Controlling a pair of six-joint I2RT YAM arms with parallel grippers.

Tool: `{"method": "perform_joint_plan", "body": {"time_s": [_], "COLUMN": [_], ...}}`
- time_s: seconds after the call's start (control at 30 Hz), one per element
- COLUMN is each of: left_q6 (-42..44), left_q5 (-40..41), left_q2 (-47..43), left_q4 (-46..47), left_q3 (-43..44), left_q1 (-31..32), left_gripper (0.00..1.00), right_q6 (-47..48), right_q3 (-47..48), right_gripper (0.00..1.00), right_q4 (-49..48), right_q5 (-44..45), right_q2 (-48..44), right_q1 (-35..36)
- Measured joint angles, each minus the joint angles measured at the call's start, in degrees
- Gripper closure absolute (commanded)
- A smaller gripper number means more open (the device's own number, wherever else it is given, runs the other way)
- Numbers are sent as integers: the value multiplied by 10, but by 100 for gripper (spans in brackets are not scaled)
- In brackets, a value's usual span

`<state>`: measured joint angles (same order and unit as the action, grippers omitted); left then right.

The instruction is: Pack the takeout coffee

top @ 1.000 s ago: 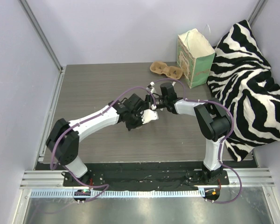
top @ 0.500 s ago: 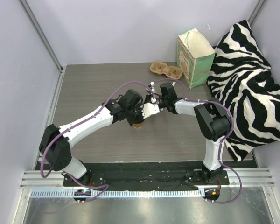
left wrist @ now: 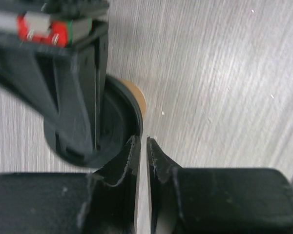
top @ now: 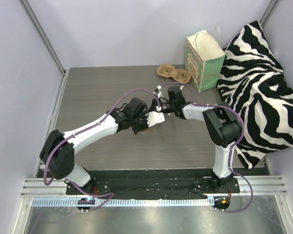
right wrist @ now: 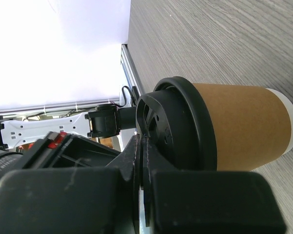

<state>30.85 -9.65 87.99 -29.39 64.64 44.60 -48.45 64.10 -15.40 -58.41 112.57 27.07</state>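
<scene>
Two grippers meet at the coffee cup (right wrist: pixel 239 124); the right gripper (right wrist: pixel 140 141), jaws pressed together, touches its black lid (right wrist: pixel 185 122); the left gripper (left wrist: pixel 141 142), jaws barely parted, is beside the rim.

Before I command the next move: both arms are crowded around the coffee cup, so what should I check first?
1. The takeout coffee stands upright on the table: ok; the left wrist view looks down on its top.
2. The lid is seated: ok, it sits evenly on the cup.
3. The right gripper holds the cup: not ok. It is shut, with its tips against the lid top.
4. The left gripper holds the cup: not ok. Its fingers are a slit apart beside the lid rim, with nothing between them.
5. The bag is upright at the table's far right: ok.
6. The bag mouth is open: cannot tell.
</scene>
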Motion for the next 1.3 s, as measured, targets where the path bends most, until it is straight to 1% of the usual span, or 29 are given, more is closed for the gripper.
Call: {"method": "perform_joint_plan", "body": {"time_s": [0.17,0.27,0.37,0.5,0.7,0.9,0.97,1.0,1.07,1.1,1.17,1.2,1.27,1.3], "left_q6": [-4,-4,-1,8,23,24,23,20,8,2,-20,-31,-57,-75], "left_q5": [0,0,0,0,4,1,-4,-7,-17,-26,-45,-55,-77,-92], "left_q2": [-37,-47,-49,-42,3,1,-2,-3,-8,-12,-24,-30,-40,-44], "left_q4": [-42,-47,-42,-32,8,14,10,-4,-32,-47,-73,-87,-106,-113], "left_q3": [21,49,57,39,-10,-9,-8,-4,9,17,36,46,66,76], "left_q1": [-3,-3,-4,-4,-10,-14,-15,-16,-20,-23,-35,-43,-68,-85], "left_gripper": [83,83,83,83,83,82,77,71,67,62,59,57,55,53], "right_q6": [0,0,-1,-3,-4,-6,-6,-6,-8,-9,-13,-14,-17,-19], "right_q3": [0,0,0,0,0,0,0,0,0,0,0,0,0,0], "right_gripper": [99,99,99,99,99,99,98,98,97,96,93,90,87,84], "right_q4": [0,0,0,-1,-3,-6,-6,-7,-8,-9,-10,-9,-8,-8], "right_q5": [0,0,0,-1,-3,-5,-5,-6,-6,-7,-6,-5,-2,-2], "right_q2": [0,0,0,1,2,3,3,3,3,3,1,-1,-6,-8], "right_q1": [0,0,0,0,0,0,0,0,0,0,0,0,1,1]}}
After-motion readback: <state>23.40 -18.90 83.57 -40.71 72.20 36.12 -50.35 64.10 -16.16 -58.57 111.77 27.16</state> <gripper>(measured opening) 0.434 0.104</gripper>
